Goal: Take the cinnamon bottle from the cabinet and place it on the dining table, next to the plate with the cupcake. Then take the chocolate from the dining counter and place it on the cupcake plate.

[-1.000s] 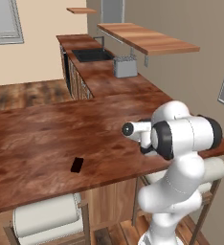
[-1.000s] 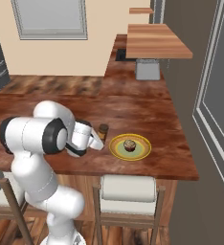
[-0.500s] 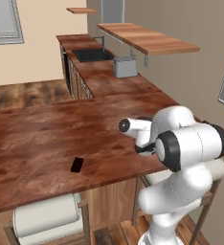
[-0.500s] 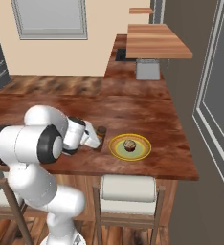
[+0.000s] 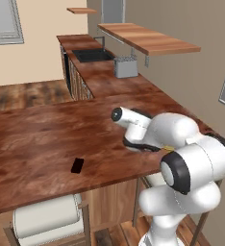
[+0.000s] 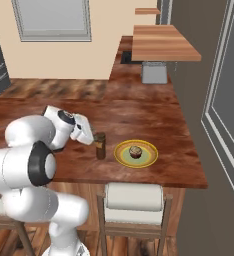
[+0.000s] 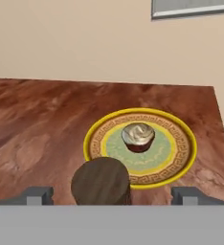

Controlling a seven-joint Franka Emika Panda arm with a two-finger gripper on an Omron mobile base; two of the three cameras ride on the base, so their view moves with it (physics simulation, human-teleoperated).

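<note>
Because the first errand calls for it beside the cake, the cinnamon bottle (image 6: 100,145) stands upright on the desk (image 6: 154,115), just beside the plate (image 6: 150,156). Cupcake (image 6: 134,151): centred on the plate. End effector (image 7: 113,195): fingers (image 7: 38,195) spread wide either side of the bottle, clear of it, judged a release. Chocolate (image 5: 77,165): flat on the desk, well apart from the plate, not yet fetched.
</note>
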